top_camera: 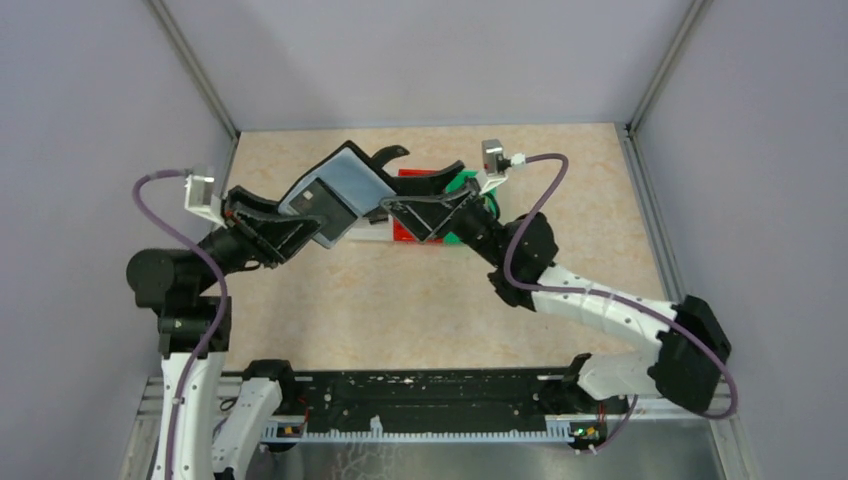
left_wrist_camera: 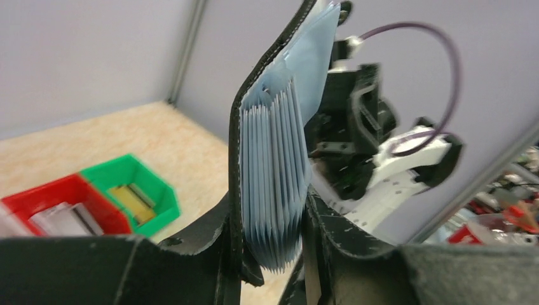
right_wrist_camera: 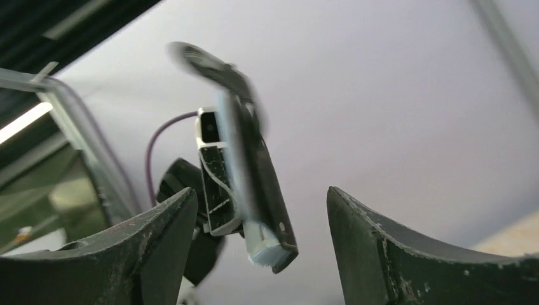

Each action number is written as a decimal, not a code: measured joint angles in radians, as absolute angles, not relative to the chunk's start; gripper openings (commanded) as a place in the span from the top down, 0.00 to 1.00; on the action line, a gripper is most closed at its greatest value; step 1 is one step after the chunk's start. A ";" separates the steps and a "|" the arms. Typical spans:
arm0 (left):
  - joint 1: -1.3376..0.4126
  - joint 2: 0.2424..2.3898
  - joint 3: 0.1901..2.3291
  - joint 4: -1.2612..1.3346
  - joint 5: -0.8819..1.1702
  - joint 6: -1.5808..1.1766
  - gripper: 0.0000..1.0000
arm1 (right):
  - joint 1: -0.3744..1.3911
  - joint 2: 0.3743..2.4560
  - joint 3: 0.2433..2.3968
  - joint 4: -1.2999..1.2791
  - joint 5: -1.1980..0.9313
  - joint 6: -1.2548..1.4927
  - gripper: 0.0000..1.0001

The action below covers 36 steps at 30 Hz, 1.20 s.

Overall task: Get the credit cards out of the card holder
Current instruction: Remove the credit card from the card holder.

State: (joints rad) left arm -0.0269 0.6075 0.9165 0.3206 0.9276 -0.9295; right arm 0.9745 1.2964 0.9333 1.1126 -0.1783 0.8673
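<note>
Top view: card holder (top_camera: 335,190) up off the worktop (top_camera: 430,300), spread open, one edge pinched in the left fingers (top_camera: 275,235). Right fingers (top_camera: 425,215) sit just beside its other edge.

Left wrist: holder clamped upright between both fingers, pale sleeves fanned. Red bin (left_wrist_camera: 57,200) and green bin (left_wrist_camera: 136,184) lie off to the left on the worktop.

Right wrist: fingers spread wide, holder edge-on in the gap, touching neither. Grey wall behind.

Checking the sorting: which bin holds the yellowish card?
The green bin holds the yellowish card; the red bin beside it holds something silvery-grey instead.
</note>
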 measured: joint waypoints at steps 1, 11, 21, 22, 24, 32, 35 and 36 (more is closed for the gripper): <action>-0.027 0.624 0.927 0.237 0.926 -0.855 1.00 | 0.952 1.265 0.914 1.068 -0.177 0.854 0.25; -0.025 0.992 1.094 -0.552 0.863 -0.109 1.00 | 0.891 0.950 1.043 0.411 -0.123 0.519 0.10; -0.065 1.288 1.320 -1.267 1.045 0.643 1.00 | 0.885 1.279 1.443 -0.154 -0.490 0.100 0.01; -0.080 1.280 1.320 -1.293 1.052 0.676 1.00 | 0.884 1.301 1.440 -0.191 -0.523 0.071 0.01; -0.108 1.262 1.320 -1.332 1.065 0.723 1.00 | 0.879 1.347 1.437 -0.257 -0.589 0.026 0.01; -0.170 1.203 1.319 -1.396 1.095 0.798 1.00 | 0.855 1.420 1.437 -0.305 -0.821 -0.028 0.01; -0.180 1.198 1.314 -1.398 1.098 0.809 1.00 | 0.855 1.468 1.462 -0.319 -0.897 -0.041 0.02; -0.183 1.198 1.314 -1.399 1.098 0.810 1.00 | 0.855 1.483 1.467 -0.324 -0.914 -0.043 0.02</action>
